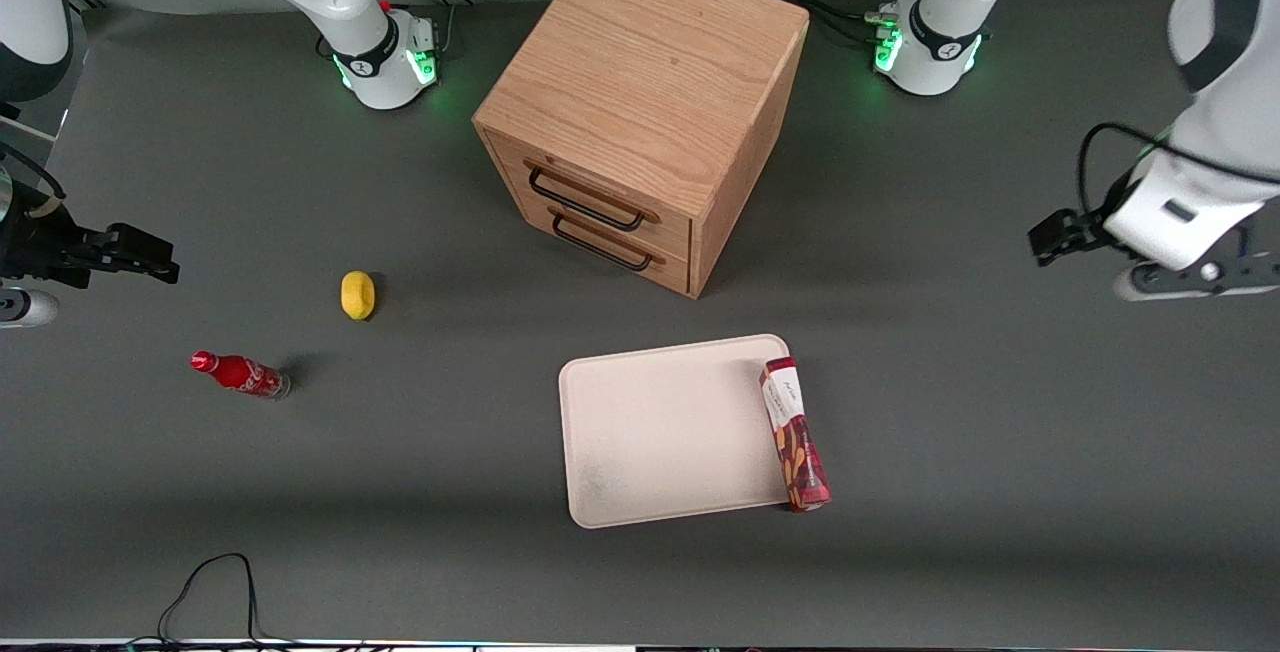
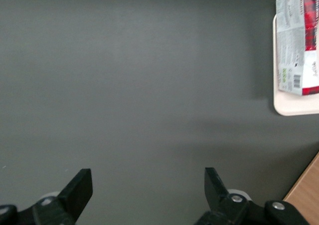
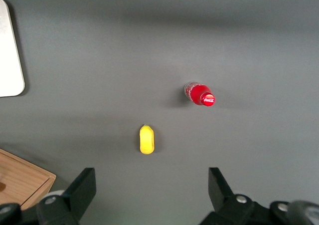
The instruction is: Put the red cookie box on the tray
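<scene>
The red cookie box lies lengthwise along the edge of the tray that faces the working arm's end, resting on the rim with its white-label end farther from the front camera. The left wrist view shows that label end over a tray corner. My left gripper hangs above bare table toward the working arm's end, well apart from the box and farther from the front camera. It is open and empty, and its fingers spread wide around the gripper's middle.
A wooden two-drawer cabinet stands beside the tray, farther from the front camera; its corner shows in the left wrist view. A yellow fruit and a small red cola bottle lie toward the parked arm's end. A black cable loops near the front edge.
</scene>
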